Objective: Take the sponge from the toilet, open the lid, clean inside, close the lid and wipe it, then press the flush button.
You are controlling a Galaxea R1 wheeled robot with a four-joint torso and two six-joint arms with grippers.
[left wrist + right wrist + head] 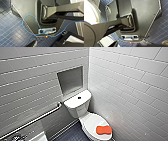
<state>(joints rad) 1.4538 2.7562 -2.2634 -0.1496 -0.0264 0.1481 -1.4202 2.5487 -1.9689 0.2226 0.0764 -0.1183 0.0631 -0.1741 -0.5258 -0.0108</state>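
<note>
Closest to me, the left wrist view looks down past my own dark base plate onto a dark blue tiled floor [10,27]. A thin blue cable [28,18] loops across the plate, and a small orange light [46,36] glows near its lower edge. Dark shapes at the frame's edge are probably my left gripper [45,45], but I cannot tell whether it is released or clenched, and I see nothing in it. The right wrist view shows the same plate and floor. My right gripper [131,45] is just as unclear there, so I cannot tell its state either. A white rounded form [90,12] beside the plate may be the toilet bowl, though I am not sure of it.

Farther off, in the head view, the toilet [77,110] stands in the corner of the room. Its lid [91,122] is down. The sponge [104,129] lies flat on top of the lid, toward its front, well apart from both my arms. Behind the lid, the tank top carries a small dark flush button [79,97]. A metal grab bar [37,119] slants along the wall next to the tank, and above the tank a square niche [70,80] is set into the white wall tiles [130,79].
</note>
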